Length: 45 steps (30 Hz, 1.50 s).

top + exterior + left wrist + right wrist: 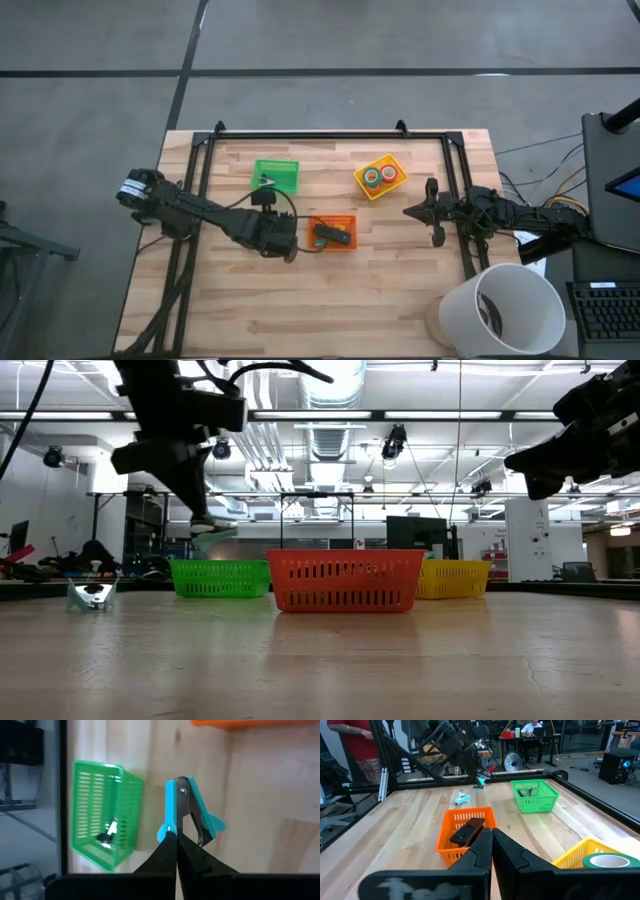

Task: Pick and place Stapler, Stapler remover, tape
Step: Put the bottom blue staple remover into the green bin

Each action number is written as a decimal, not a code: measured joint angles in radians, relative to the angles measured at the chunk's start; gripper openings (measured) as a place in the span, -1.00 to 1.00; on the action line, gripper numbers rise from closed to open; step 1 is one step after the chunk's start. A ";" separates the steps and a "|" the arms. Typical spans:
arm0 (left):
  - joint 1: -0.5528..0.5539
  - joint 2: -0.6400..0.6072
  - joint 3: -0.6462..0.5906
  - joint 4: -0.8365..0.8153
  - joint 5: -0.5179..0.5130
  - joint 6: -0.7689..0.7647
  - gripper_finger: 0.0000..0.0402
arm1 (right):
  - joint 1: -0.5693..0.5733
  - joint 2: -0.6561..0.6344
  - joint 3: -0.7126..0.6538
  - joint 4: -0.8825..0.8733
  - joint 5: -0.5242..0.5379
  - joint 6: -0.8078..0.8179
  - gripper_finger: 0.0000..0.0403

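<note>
left claw (176, 836): raised beside orange basket (332, 233), pinching stapler remover (189, 812) | right claw (428, 211): hovering, pressed together

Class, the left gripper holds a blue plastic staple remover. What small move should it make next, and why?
Probably shift the left gripper, shut on the blue plastic staple remover, fully over the green plastic mesh basket. It hangs raised by that basket's edge, and a small tool lies inside. The right gripper waits near the yellow basket.
</note>
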 joint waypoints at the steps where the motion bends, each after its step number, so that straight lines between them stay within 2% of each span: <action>1: 0.010 0.000 0.004 0.001 -0.009 0.012 -0.98 | 0.000 0.000 0.000 0.000 0.000 0.000 -0.96; 15: 0.147 -0.001 0.009 0.000 -0.069 0.129 -0.99 | 0.000 0.000 0.000 0.000 0.000 0.000 -0.96; 30: 0.248 -0.002 0.002 0.007 -0.129 0.199 -0.99 | 0.000 0.000 0.000 0.000 0.000 0.000 -0.96; 39: 0.310 -0.002 -0.066 0.151 -0.139 0.253 -0.95 | 0.000 0.000 0.000 0.000 0.000 0.000 -0.96; 45: 0.328 -0.002 -0.099 0.185 -0.138 0.262 -0.95 | 0.000 0.000 0.000 0.000 0.000 0.000 -0.96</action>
